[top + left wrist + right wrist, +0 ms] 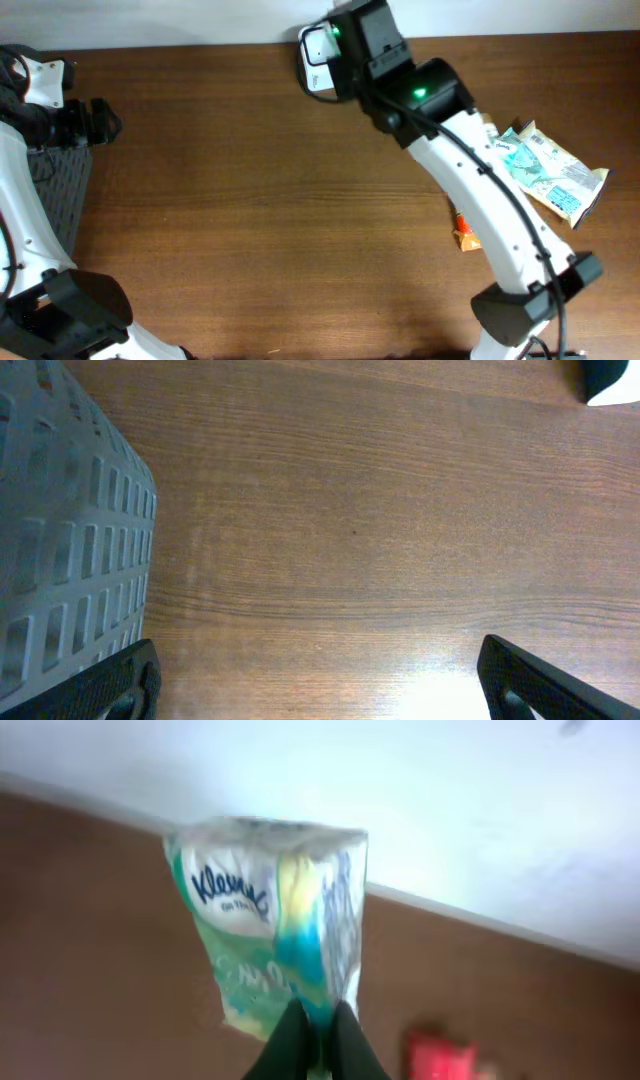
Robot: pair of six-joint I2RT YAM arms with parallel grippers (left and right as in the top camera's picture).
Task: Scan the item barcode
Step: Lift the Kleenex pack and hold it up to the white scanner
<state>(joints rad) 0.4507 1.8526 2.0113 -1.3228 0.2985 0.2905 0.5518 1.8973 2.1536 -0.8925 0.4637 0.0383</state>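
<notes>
Kleenex pack (268, 915) in right gripper (320, 1017)

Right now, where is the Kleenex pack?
Kleenex pack: centre of right wrist view, lower edge pinched in the shut right gripper, white wall behind.

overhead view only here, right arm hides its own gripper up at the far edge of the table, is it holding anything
observer: yes, the right gripper is shut on a Kleenex tissue pack, pinching its lower edge.
operator: any barcode showing on it
observer: none that I can make out on the side facing the right wrist camera. That side shows the Kleenex logo, and the picture is blurred.
operator: and the left gripper, open or shut
observer: the left gripper is open, with only bare table between its fingers.
</notes>
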